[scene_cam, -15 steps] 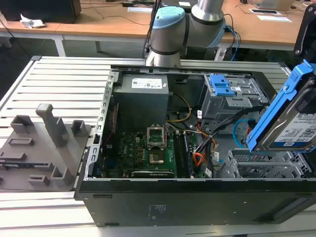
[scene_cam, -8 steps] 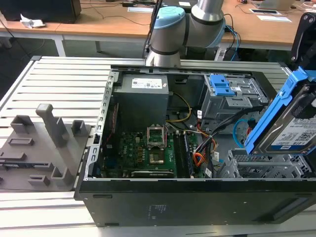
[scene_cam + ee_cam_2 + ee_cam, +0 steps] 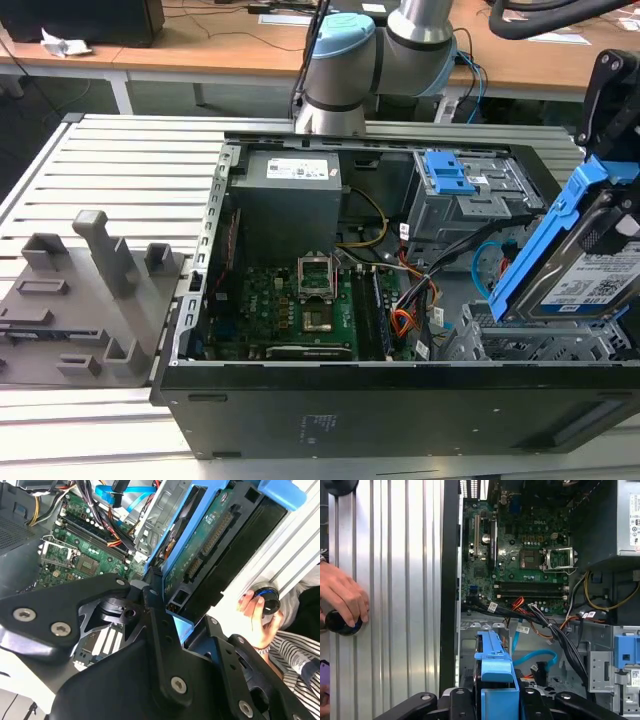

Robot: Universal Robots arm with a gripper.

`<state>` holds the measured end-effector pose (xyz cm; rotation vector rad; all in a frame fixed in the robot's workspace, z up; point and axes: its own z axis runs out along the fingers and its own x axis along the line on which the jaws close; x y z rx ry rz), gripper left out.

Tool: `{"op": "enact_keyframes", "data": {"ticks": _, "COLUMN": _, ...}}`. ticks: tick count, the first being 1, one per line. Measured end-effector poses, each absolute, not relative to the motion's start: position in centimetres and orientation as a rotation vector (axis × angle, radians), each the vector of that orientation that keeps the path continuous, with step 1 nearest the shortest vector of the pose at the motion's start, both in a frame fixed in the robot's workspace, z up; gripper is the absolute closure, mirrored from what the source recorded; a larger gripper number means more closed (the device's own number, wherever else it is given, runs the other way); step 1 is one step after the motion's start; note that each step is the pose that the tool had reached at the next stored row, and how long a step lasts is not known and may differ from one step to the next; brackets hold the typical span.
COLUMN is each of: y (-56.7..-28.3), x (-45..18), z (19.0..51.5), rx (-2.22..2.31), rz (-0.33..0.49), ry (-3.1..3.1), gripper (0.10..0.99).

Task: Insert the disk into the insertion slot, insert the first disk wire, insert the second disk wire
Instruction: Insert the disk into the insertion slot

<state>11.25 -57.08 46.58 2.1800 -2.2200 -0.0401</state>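
Since black fingers sit on both sides of its blue frame, we log the gripper (image 3: 612, 195) as clamped on the disk (image 3: 585, 285). In the first wrist view the frame of the disk (image 3: 495, 662) is squeezed between the two fingers of the gripper (image 3: 497, 706). In the exterior view the disk hangs below the gripper, held by its upper end.

Its long axis is steeply tilted. The low end points toward the exterior view's left and is just above the insertion slot (image 3: 530, 345). The high end rises toward the exterior view's right. The label side faces the exterior camera, and the circuit-board side of the disk (image 3: 200, 545) shows in the second wrist view. We cannot tell if the low corner touches the cage.

The second disk wire (image 3: 486, 262) loops just beside that low end. The first disk wire (image 3: 403, 322) lies between the motherboard (image 3: 290, 300) and the cage. A black cable bundle (image 3: 460, 252) crosses near the slot, below the grey bay (image 3: 447, 175) with its blue latch.

A person's hand (image 3: 342, 597) rests on the slatted table (image 3: 395, 580), gripping a black knob (image 3: 340, 622), well apart from the case.
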Motion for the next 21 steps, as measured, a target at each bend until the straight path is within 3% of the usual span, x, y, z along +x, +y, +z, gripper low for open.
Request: {"op": "enact_keyframes", "data": {"ticks": 21, "y": -56.2, "x": 11.5, "z": 44.5, "rx": 2.180, "rz": -0.040, "ry": -2.220, "gripper": 0.722}}
